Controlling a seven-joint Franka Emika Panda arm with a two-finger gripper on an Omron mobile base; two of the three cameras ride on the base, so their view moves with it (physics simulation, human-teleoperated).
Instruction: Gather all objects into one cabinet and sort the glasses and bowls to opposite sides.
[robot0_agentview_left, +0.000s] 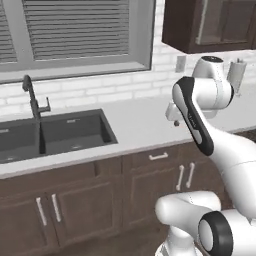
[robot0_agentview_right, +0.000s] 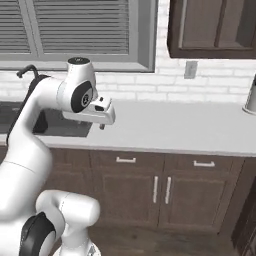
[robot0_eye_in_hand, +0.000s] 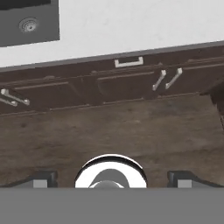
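My gripper (robot0_agentview_right: 102, 126) hangs over the front part of the white counter (robot0_agentview_right: 175, 125), pointing down, just right of the sink. In the hand view its dark fingertips (robot0_eye_in_hand: 43, 177) stand far apart, open, with nothing between them, and look down past the counter edge at the wooden floor. In the left base view the gripper (robot0_agentview_left: 175, 120) peeks out from behind my forearm. The dark brown wall cabinet (robot0_agentview_left: 200, 25) hangs at the upper right, its grey bar handle (robot0_agentview_left: 202, 22) vertical; its door looks closed. The same cabinet (robot0_agentview_right: 215, 27) appears in the right base view. The bowls and cups are out of view.
A dark double sink (robot0_agentview_left: 50, 135) with a black faucet (robot0_agentview_left: 32, 97) lies left of the gripper. A paper towel roll (robot0_agentview_left: 236, 75) stands at the back right of the counter. Lower drawer cabinets (robot0_agentview_right: 160, 190) run below. A blinded window (robot0_agentview_left: 75, 30) fills the back wall.
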